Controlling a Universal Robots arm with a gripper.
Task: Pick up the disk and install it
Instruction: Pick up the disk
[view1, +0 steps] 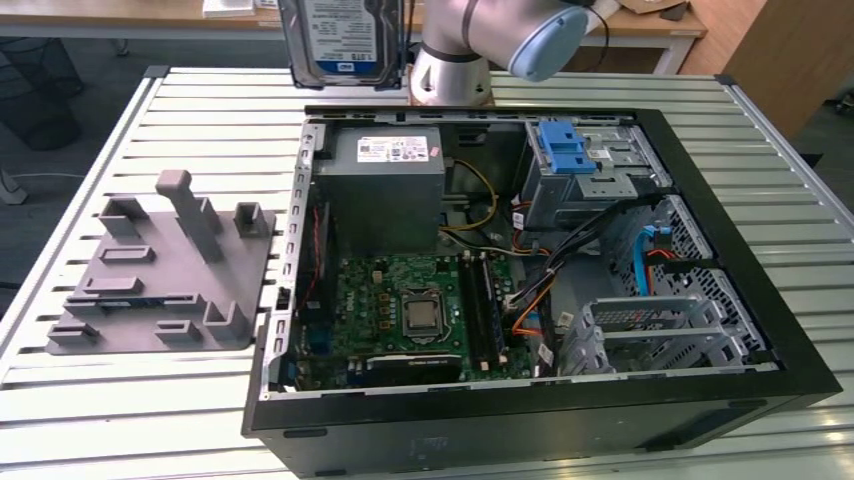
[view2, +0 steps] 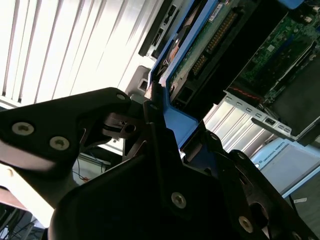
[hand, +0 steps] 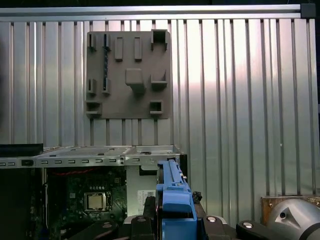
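In the exterior view the arm (view1: 461, 40) rises at the far edge of the tabletop (view1: 174, 110), just behind the open computer case (view1: 534, 425). To the exterior view's left of the arm's base, the disk (view1: 344, 40) is carried on edge. Its blue-and-white label faces the camera, and it is outside the case, by the far left corner.

In the second wrist view the hand (view2: 170, 120) is closed on the disk. Its dark fingers (view2: 152, 107) clamp one blue side rail, and the green circuit board of the drive runs away from them.

From the exterior view's left to its right:
- A grey moulded fixture (view1: 160, 270) lies flat on the tabletop, well apart from the disk.
- Inside the case are the grey power supply box (view1: 387, 190) at the far side and the motherboard (view1: 400, 310) nearer.
- A drive cage with a blue latch (view1: 567, 155) stands at the far right.
- A bare metal cage (view1: 654, 325) sits at the near right.
- Loose cables cross between the two cages.
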